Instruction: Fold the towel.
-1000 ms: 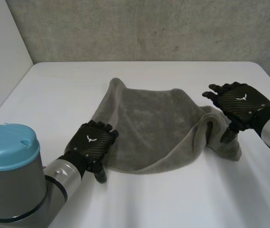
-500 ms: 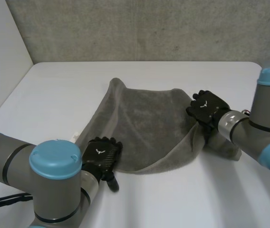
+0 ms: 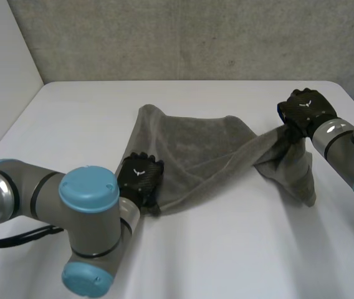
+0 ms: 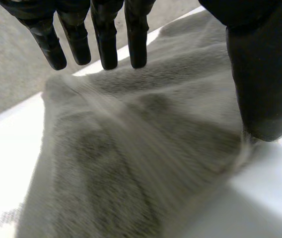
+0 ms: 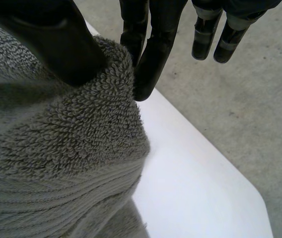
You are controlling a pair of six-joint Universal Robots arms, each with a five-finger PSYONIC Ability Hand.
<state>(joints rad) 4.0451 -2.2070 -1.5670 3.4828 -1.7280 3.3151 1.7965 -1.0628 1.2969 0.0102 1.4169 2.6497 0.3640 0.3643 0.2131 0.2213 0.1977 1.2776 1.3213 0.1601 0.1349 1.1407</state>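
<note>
Towel (image 3: 202, 156), grey looped terry, has been drawn taut toward the right hand (image 3: 305, 112) over the last half second. Nearer, the left hand (image 3: 141, 180) lies on its edge, fingers straight, thumb pressing cloth to the white table (image 3: 227, 249). Farther off, the right hand pinches a raised, bunched fold.

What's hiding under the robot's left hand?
The grey towel: the left hand rests on its near edge, fingers straight. The white table shows around the towel, but the part beneath the cloth and hand is covered, so I can't see it.
</note>
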